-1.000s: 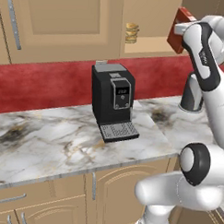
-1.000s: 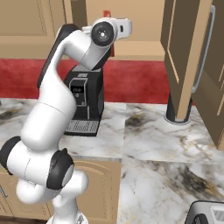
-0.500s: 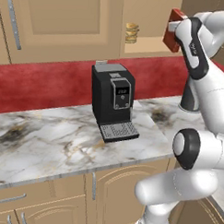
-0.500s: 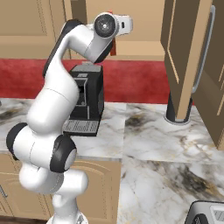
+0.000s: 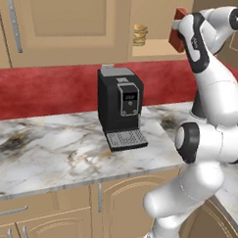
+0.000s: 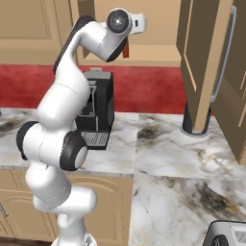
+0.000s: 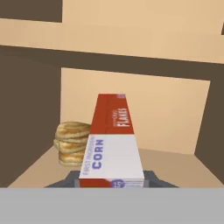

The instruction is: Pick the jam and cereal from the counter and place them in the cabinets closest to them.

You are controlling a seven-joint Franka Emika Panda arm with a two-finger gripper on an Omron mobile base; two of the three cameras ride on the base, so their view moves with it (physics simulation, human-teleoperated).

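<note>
The arm is raised high from the base and bent forward toward the open cabinets point(image 5: 159, 24), above the coffee machine point(image 5: 119, 106) standing on the marble surface point(image 5: 56, 147). The cereal point(image 7: 113, 142) is held out just in front of the claw point(image 7: 111, 181), at the cabinet opening and above its shelf point(image 7: 175, 164). The claw is clamped narrowly on the near end of the cereal. A stack of pancakes point(image 7: 72, 143) is seen on the shelf, just beside the box.

Red cereal box point(image 7: 112, 142) at cabinet point(image 7: 131, 105) mouth
</note>
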